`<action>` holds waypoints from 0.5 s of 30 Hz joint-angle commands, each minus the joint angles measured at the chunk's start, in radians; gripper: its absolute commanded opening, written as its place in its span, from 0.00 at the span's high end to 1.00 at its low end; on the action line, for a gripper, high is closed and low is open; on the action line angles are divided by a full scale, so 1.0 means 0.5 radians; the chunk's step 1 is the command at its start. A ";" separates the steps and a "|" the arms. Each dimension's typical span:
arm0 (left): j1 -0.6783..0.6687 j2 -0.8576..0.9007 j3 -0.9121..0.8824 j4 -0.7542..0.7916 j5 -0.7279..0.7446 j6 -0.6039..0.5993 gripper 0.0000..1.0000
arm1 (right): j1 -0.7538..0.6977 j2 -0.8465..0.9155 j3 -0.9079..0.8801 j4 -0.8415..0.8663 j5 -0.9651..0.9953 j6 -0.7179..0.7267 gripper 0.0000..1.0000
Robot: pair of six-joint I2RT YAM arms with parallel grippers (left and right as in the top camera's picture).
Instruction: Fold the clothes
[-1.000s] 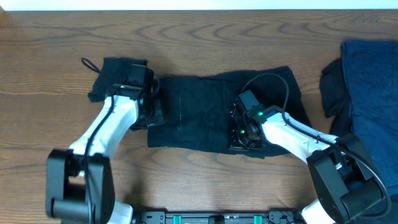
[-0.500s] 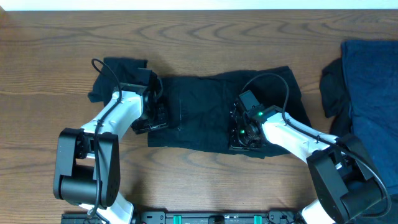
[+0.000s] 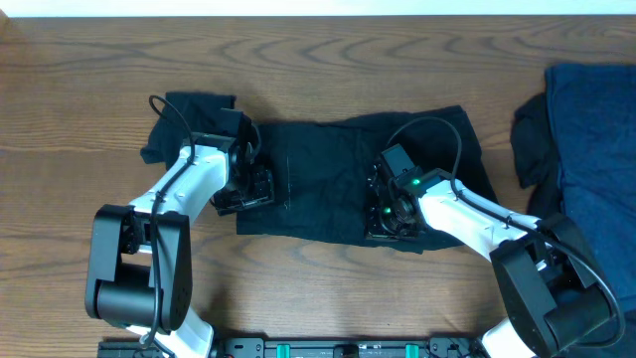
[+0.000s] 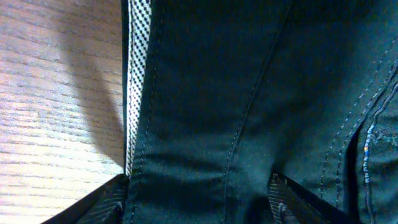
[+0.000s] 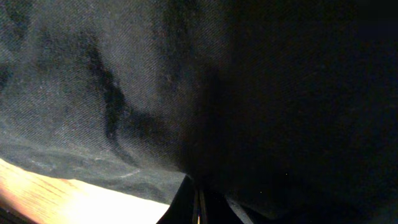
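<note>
Overhead and wrist views of two arms at a wooden table [image 3: 298, 60] during garment folding. The black garment [image 3: 323, 174] lies spread flat at the middle of the table, its long side running left to right. A further dark flap [image 3: 184, 119] lies at its upper left, beyond the left arm; whether this is joined to it cannot be told.

The left gripper [image 3: 250, 187] stands at the garment's left edge. In the left wrist view its two fingertips [image 4: 112, 200] are set well apart, with the cloth lying flat between them and nothing held. The same view shows stitched seams and a pale checked inner edge [image 4: 137, 81] along the border where cloth meets bare wood.

The right gripper [image 3: 386, 217] rests on the garment near its lower edge, right of centre. In the right wrist view its jaws are closed together, and a crease in the cloth [image 5: 124, 93] runs down to the tips, so a pinch of fabric appears to be held.

A navy-blue garment [image 3: 596, 129] lies at the far right of the table, well apart, with a smaller black piece [image 3: 532, 144] just beside it.
</note>
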 commanded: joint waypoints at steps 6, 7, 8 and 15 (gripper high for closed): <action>0.003 0.034 -0.184 0.127 0.025 0.002 0.20 | 0.022 -0.001 -0.036 0.007 0.024 0.014 0.97; 0.003 0.034 -0.215 0.160 0.025 0.002 0.20 | 0.022 -0.001 -0.036 0.008 0.024 0.014 0.97; 0.003 0.034 -0.241 0.191 0.026 0.001 0.20 | 0.022 -0.001 -0.036 0.008 0.024 0.014 0.97; 0.003 0.034 -0.287 0.233 0.028 0.001 0.59 | 0.022 -0.001 -0.036 0.008 0.024 0.015 0.97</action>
